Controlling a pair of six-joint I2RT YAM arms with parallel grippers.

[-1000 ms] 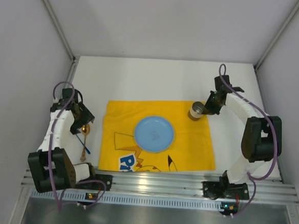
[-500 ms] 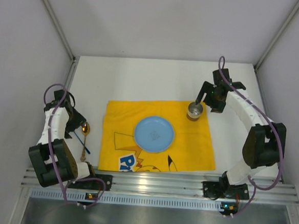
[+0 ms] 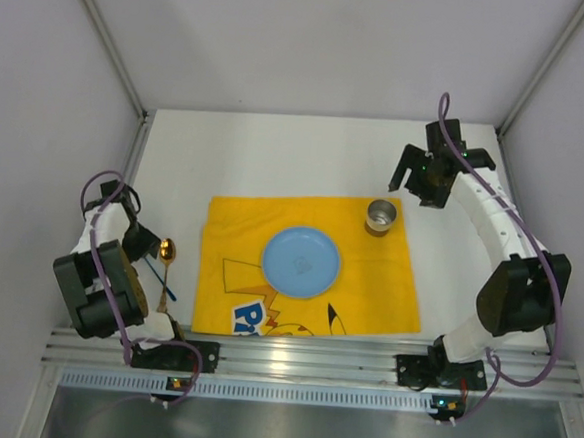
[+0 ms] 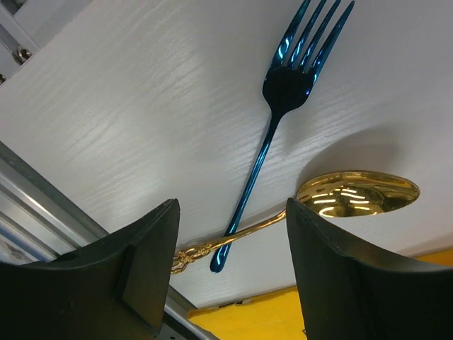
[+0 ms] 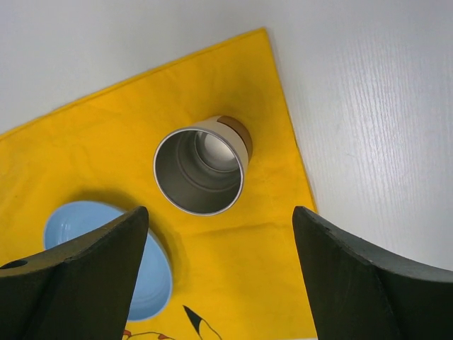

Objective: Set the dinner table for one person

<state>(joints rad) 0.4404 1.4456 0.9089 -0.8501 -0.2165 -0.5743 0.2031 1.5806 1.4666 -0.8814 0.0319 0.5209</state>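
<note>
The white dinner table [image 3: 256, 156] carries a yellow printed mat [image 3: 367, 294] with a light blue plate [image 3: 301, 262] at its middle. A metal cup [image 3: 380, 216] stands upright on the mat's far right corner. My right gripper [image 3: 415, 183] hangs open behind and above the cup [image 5: 202, 170], apart from it. A gold spoon [image 3: 166, 250] and a blue fork [image 3: 165, 282] lie crossed on the table left of the mat. My left gripper [image 3: 142, 246] is open just left of them. In the left wrist view the fork [image 4: 283, 92] and spoon [image 4: 357, 193] lie ahead of its fingers [image 4: 141, 269], untouched.
Grey walls enclose the table on three sides. An aluminium rail [image 3: 312, 361] with both arm bases runs along the near edge. The plate [image 5: 156, 269] shows beside my right gripper's left finger, with bare white tabletop [image 5: 375, 142] right of the mat.
My right gripper opened, let go of the cup and drew back and up from it. My left arm moved down toward the fork and spoon.
</note>
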